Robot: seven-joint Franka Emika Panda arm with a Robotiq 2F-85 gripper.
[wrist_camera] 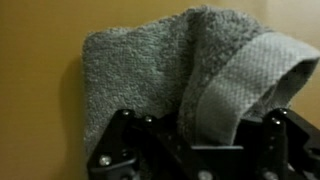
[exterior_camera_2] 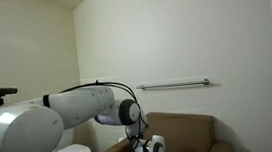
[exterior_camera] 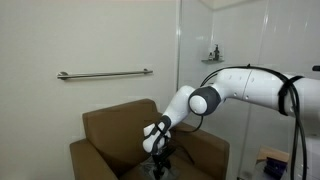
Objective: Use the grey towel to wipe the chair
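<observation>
Wall rail: long metal grab bar (exterior_camera: 105, 74) fixed to the pale wall, above and left of the seat.
Chair: large tan-brown upholstered chair (exterior_camera: 110, 130) with a boxy low back and wide padded arms, visible in both exterior views.
Hand: black hand (exterior_camera: 157, 140) at the end of the white robot arm (exterior_camera: 245, 88), lowered over the seat cushion; in the wrist view closed tight on a fold of cloth.
Towel: small dark grey terry-cloth towel (wrist_camera: 150, 70), rumpled and doubled over, pinched in the hand and lying against the tan upholstery.
Done: towel in the grip and down at the seat.
Left: wiping strokes across the cushion. Impossible to tell how much of the surface is already covered. Likely early in the wipe or partway through it.
</observation>
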